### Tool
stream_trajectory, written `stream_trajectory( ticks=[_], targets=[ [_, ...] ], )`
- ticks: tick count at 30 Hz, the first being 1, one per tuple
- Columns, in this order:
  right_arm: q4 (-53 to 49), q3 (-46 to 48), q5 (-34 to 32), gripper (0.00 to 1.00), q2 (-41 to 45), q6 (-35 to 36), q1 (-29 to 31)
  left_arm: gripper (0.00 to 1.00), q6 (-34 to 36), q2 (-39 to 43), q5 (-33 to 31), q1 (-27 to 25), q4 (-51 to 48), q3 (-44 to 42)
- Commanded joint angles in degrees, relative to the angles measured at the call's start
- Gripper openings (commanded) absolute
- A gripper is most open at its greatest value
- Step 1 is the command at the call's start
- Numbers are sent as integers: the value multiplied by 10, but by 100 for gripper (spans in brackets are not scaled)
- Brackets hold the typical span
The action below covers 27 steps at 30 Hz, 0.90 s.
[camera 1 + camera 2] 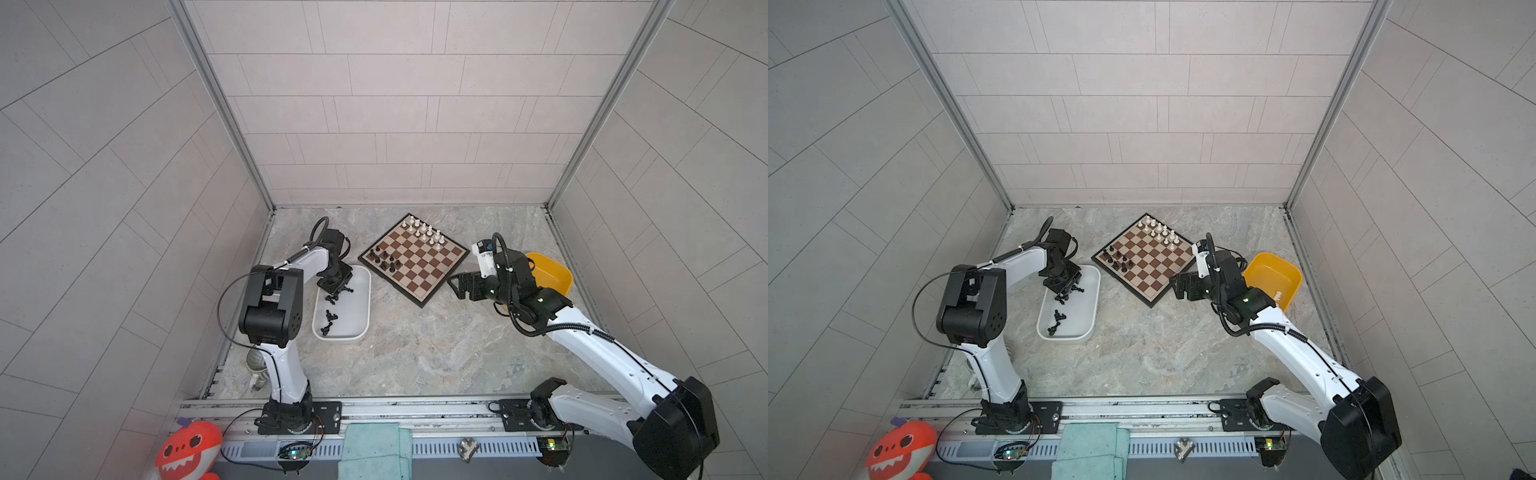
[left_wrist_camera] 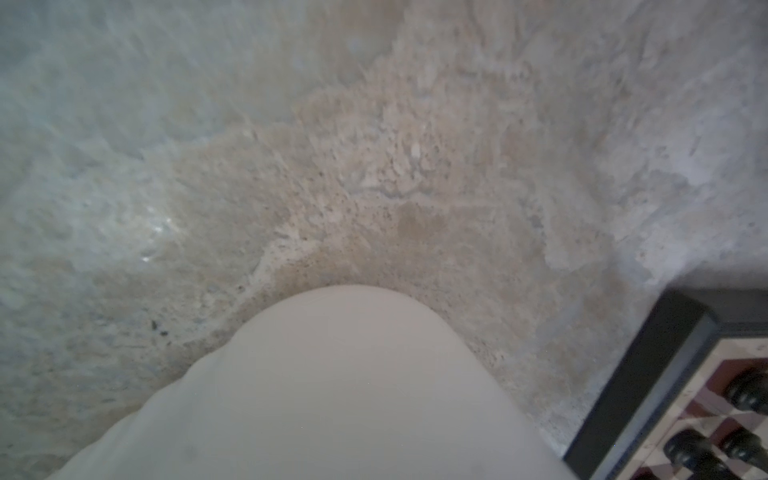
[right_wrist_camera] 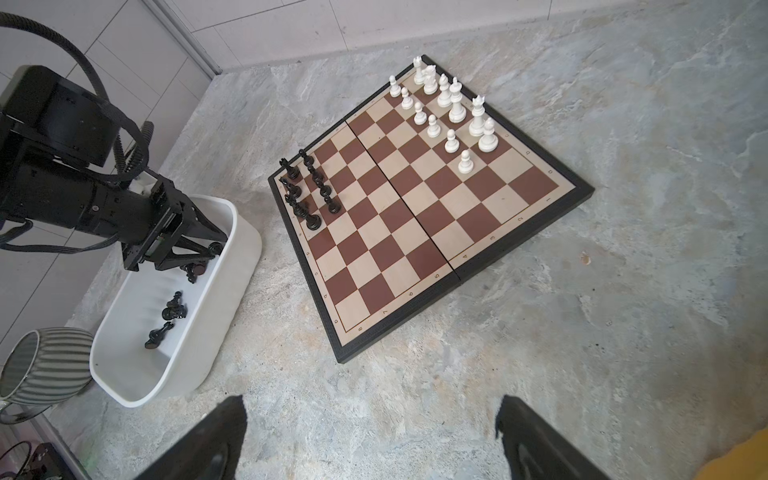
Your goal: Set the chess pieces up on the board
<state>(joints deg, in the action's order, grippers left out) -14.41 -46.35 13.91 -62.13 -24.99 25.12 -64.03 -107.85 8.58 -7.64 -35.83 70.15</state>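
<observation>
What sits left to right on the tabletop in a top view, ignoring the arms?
White oval plastic tub holding loose black chessmen → square brown-and-cream chessboard → yellow plastic tub.

The board [image 3: 415, 216] lies bare between black pieces [image 3: 324, 190] and white pieces [image 3: 456, 104].

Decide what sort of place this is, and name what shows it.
Probably a robot test cell: panel walls box in a stone-look tabletop, and the left arm and right arm stand on a metal rail.
</observation>
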Motion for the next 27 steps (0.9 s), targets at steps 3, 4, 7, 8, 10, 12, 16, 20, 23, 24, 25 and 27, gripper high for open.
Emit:
stream_trajectory(
  ticks=[3, 4, 7, 8, 10, 12, 16, 20, 23, 24, 25, 27],
  targets=[
    [2, 13, -3, 96, 16, -8, 0, 41, 13, -13, 6, -4, -36, 18],
    [2, 14, -3, 96, 17, -10, 0, 40, 13, -15, 7, -5, -36, 19],
    [2, 14, -4, 96, 22, -11, -1, 34, 11, -15, 4, -5, -37, 19],
    [2, 15, -5, 96, 23, -11, -1, 34, 11, -15, 3, -5, -37, 19],
    [2, 16, -3, 96, 24, -11, -1, 33, 9, -15, 1, -5, -43, 21],
    [2, 14, -3, 96, 27, -11, -1, 32, 7, -13, 0, -4, -43, 21],
    [7, 16, 1, 96, 35, -16, -1, 26, 10, 6, 8, 1, -26, 12],
    [24, 21, 4, 96, 35, -23, -1, 22, 29, 46, 32, 3, -6, 3],
    [59, 29, 13, 96, 31, -37, 1, 21, 34, 88, 48, 2, -9, -11],
    [74, 33, 18, 96, 29, -41, 2, 21, 32, 105, 57, 3, -8, -18],
    [93, 39, 26, 96, 27, -46, 3, 21, 27, 121, 70, 2, -7, -25],
    [138, 51, 40, 96, 19, -59, 5, 21, 18, 150, 97, 1, -4, -36]
  ],
)
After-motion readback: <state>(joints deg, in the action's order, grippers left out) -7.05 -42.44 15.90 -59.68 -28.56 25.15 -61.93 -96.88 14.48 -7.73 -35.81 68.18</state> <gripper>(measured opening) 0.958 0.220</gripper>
